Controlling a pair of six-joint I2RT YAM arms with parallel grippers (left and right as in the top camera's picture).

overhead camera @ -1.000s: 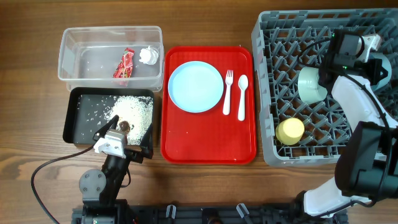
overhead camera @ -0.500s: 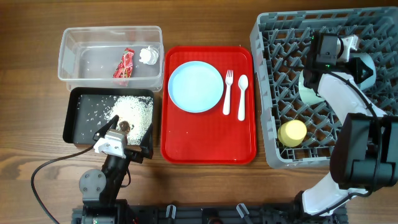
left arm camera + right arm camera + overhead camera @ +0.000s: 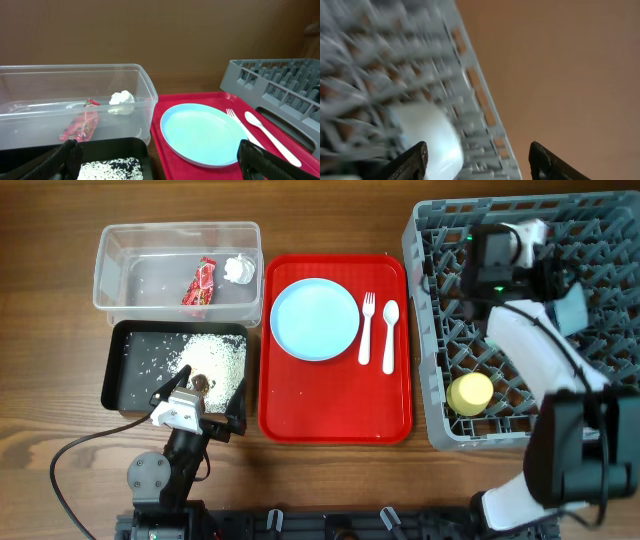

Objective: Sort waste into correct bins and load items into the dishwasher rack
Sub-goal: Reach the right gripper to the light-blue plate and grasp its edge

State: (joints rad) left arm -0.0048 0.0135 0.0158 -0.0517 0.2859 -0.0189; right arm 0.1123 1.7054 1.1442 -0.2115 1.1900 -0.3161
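The grey dishwasher rack (image 3: 440, 330) fills the right side and holds a yellow cup (image 3: 468, 392) near its front. My right gripper (image 3: 553, 276) hovers over the rack's back part, open with nothing between its fingers. A pale blue bowl (image 3: 572, 309) stands among the pegs just beside it and shows blurred in the right wrist view (image 3: 427, 132), by the left finger. The light-blue plate (image 3: 314, 320), white fork (image 3: 366, 326) and spoon (image 3: 389, 335) lie on the red tray (image 3: 335, 405). My left gripper (image 3: 200, 408) rests open at the black tray's near edge.
The clear tub (image 3: 110, 275) at the back left holds a red wrapper (image 3: 201, 284) and a white tissue (image 3: 238, 269). The black tray (image 3: 125, 380) in front of it holds rice grains (image 3: 215, 358) with a brown scrap. Bare wood lies along the front.
My right gripper has opened and swung left across the rack. The pale bowl that was at its fingers now stands among the pegs. The left arm has not moved.
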